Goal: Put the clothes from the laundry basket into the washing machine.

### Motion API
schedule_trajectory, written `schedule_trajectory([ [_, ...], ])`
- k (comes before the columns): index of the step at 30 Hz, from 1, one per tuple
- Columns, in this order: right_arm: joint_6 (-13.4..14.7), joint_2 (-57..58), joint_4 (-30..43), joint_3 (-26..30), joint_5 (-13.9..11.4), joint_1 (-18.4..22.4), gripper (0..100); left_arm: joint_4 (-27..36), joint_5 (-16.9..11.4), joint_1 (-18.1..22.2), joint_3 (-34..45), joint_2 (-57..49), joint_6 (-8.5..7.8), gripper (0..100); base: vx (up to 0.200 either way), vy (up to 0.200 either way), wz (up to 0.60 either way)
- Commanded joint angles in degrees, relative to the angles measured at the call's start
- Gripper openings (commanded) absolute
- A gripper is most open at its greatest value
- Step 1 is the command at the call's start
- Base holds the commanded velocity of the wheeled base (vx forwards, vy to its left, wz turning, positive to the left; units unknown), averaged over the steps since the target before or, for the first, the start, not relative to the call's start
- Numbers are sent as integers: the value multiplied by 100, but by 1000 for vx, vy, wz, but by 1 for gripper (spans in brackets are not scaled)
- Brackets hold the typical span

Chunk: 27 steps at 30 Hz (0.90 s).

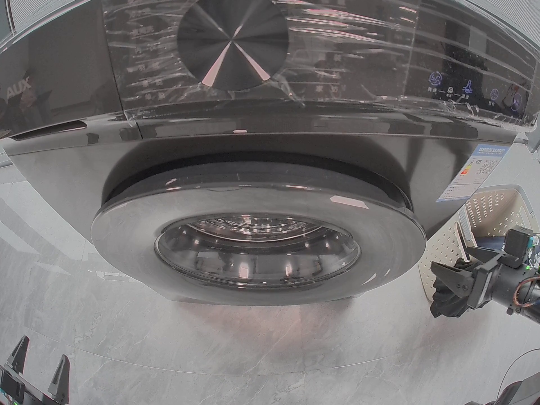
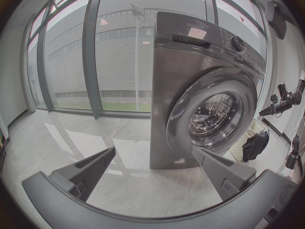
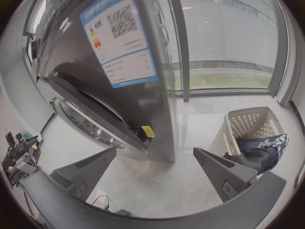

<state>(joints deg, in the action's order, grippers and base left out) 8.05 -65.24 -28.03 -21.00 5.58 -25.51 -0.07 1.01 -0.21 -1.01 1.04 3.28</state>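
The grey washing machine (image 1: 259, 142) stands right in front of me, its round glass door (image 1: 257, 248) against the front. To its right is the cream laundry basket (image 1: 495, 209), with dark clothes (image 1: 450, 305) draped over its near rim. In the right wrist view a dark garment and a blue flowered one (image 3: 263, 150) hang out of the basket (image 3: 254, 121). My right gripper (image 1: 458, 268) hovers open just above those clothes, holding nothing. Low at the left, my left gripper (image 1: 39, 361) is open and empty, facing the machine (image 2: 203, 96).
Glossy grey floor tiles (image 1: 270, 338) spread out before the machine. Tall windows (image 2: 117, 54) stand behind and beside it. A blue label (image 3: 120, 38) is stuck on the machine's right front corner. A thin cable (image 3: 101, 202) lies on the floor.
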Motion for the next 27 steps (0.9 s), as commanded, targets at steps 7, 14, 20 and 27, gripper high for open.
schedule_trajectory([
  [7,127,-1034,-168,-633,92,-621,100,-1,4,3,92,-51,6,100,0,0,0],
  [14,391,-1386,-405,-835,39,-815,100,-1,4,3,92,-51,6,100,0,0,0],
  [20,505,-1737,-933,-835,39,-999,100,-1,4,3,92,-51,6,100,0,0,0],
  [27,505,-1614,-1073,-501,31,-1166,100,-10,4,3,92,-51,6,100,0,0,0],
])
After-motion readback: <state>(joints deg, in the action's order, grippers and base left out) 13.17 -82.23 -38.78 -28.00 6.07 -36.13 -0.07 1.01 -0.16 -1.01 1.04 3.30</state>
